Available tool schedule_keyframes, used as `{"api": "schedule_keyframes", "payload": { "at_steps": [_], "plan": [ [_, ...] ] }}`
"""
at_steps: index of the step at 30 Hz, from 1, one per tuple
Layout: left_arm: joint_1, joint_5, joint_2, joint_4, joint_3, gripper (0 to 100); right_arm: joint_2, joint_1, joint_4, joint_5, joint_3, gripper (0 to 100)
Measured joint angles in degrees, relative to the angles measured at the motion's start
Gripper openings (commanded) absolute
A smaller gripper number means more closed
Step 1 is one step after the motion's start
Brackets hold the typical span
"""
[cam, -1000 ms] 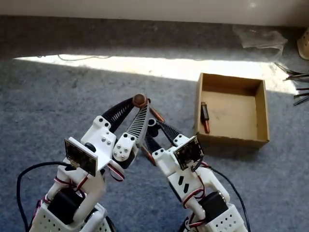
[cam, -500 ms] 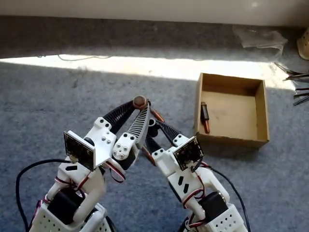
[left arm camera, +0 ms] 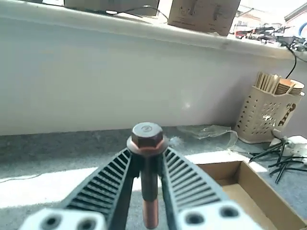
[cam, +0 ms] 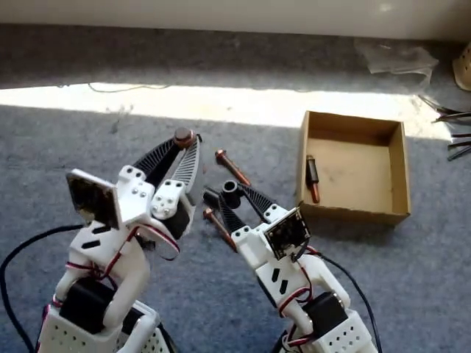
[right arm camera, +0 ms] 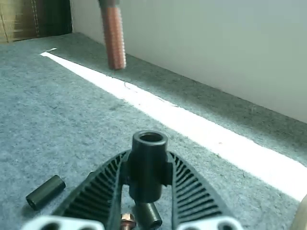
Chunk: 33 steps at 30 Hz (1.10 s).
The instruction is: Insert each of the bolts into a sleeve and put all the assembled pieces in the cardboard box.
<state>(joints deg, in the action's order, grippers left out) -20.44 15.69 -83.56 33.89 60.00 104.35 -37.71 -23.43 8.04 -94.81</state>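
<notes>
1. High view: on the grey-carpeted bench (cam: 88, 162) the left claw (cam: 182, 140) is clamped on a copper bolt (cam: 182, 134), head up; near it the right claw (cam: 230, 193) is clamped on a black sleeve (cam: 230, 188), bore up; a loose bolt (cam: 232, 168) lies between the claws and the cardboard box (cam: 303, 165); a second loose bolt (cam: 218, 224) and a spare sleeve (cam: 212, 197) lie by the right claw; an assembled piece (cam: 313, 179) lies in the box along its left wall; black cables (cam: 452, 132) lie past the box.
2. Left wrist view: the left claw (left arm camera: 148, 155) pinches the bolt (left arm camera: 147, 135) just under its hexagonal head; beyond stand a white wall (left arm camera: 96, 81), the box (left arm camera: 249, 177), crumpled plastic (left arm camera: 206, 132) and a basket of sticks (left arm camera: 271, 112).
3. Right wrist view: the right claw (right arm camera: 149, 163) grips the sleeve (right arm camera: 149, 143) upright; the held bolt's threaded end (right arm camera: 112, 33) hangs farther off, apart from it; a third sleeve (right arm camera: 148, 215) lies under the claw; the spare sleeve (right arm camera: 45, 191) lies to one side.
</notes>
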Motion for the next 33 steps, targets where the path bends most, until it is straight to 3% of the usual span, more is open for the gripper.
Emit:
{"api": "schedule_keyframes", "payload": {
  "at_steps": [6,33],
  "plan": [
    [-0.1,0.0,7.6,0.0,-2.4,1,0.0,0.0,0.0,0.0,0.0,0.5],
    [-6.7,0.0,12.6,0.0,-2.5,1,0.0,0.0,0.0,0.0,-0.4,0.5]
  ]
}}
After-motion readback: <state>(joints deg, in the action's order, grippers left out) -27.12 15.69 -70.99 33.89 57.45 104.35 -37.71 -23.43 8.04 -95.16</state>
